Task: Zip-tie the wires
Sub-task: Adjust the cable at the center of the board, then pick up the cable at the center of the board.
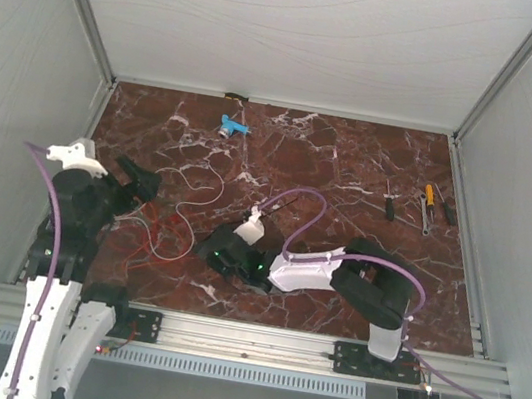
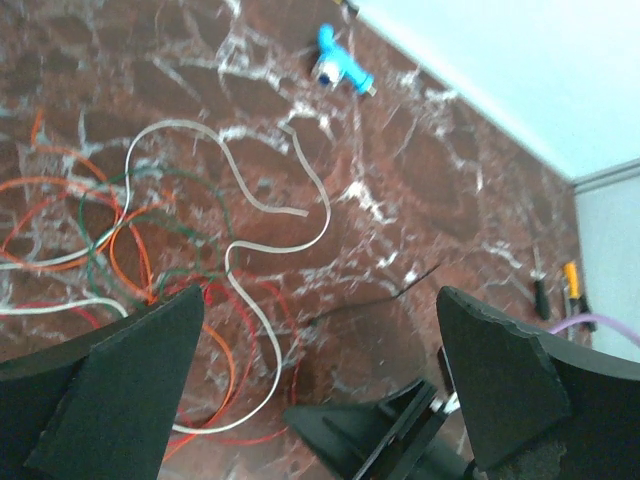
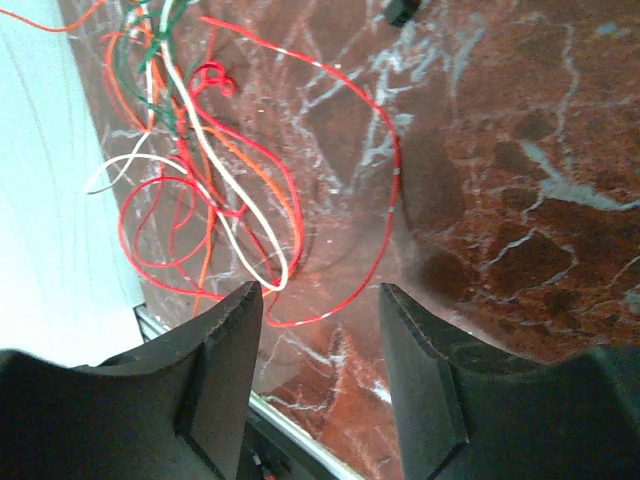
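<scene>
Top view: the wires (image 1: pixel 177 216) sprawl loose on the worktop (image 1: pixel 351 173), on the near side of the blue plastic piece (image 1: pixel 234 127). Left wrist: left pincer (image 2: pixel 320 300) gapes empty. Right wrist: right pincer (image 3: pixel 320 295) is open too, perhaps almost over a red loop; closing may catch one strand and scatter the rest.

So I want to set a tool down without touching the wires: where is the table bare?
Freest: the far middle of the table, between the blue-and-white piece and the hand tools. Crowded: the near left, where the wires sprawl between the left gripper and right gripper.
</scene>
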